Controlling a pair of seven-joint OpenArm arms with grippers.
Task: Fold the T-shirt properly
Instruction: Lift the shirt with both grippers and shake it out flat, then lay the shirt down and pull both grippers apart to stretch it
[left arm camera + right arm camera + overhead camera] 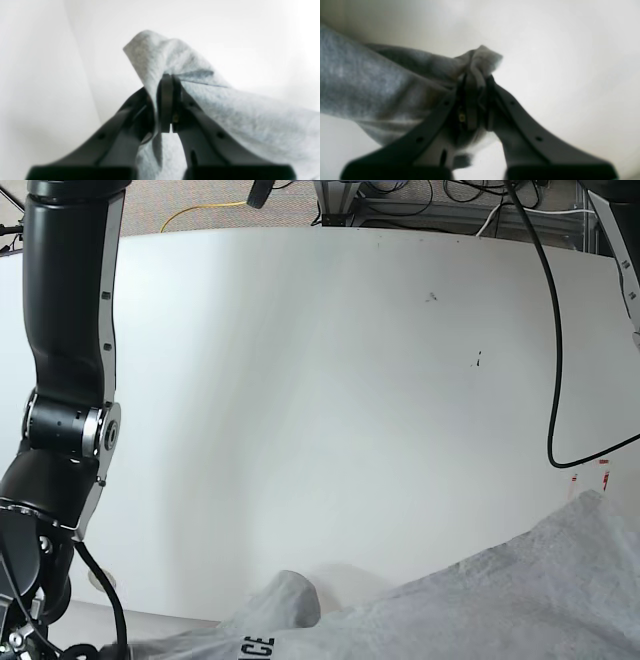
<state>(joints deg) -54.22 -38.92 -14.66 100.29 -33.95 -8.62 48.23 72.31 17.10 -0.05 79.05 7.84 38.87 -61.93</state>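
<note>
- Here, the left hand (168,100) is pinching a fold of the T-shirt (225,117), with its two black fingers (166,102) squeezed tight on the grey cloth.
- A soft peak of the T-shirt is sticking up above the left hand, and more cloth is hanging down beside and below it.
- The right hand (475,100) is also squeezing the T-shirt (370,82), with a small bunch of grey cloth poking out past its fingertips.
- From the right hand, the cloth is stretching away to the side in a long grey band.
- In the base view, the T-shirt (500,600) is hanging in the air between the hands, well above the white counter (320,380).
- One rounded bit of the T-shirt is sticking up from the held cloth, and black letters (256,647) are showing on the cloth just below it.
- The far part of the counter, away from the T-shirt, is showing two small dark marks (432,298).
- A big black arm (65,380) is standing at the side of the counter, near the T-shirt's lettered end.
- A black cable (552,330) is hanging down over the counter, above the T-shirt's other end.
- Neither hand is showing in the base view.
</note>
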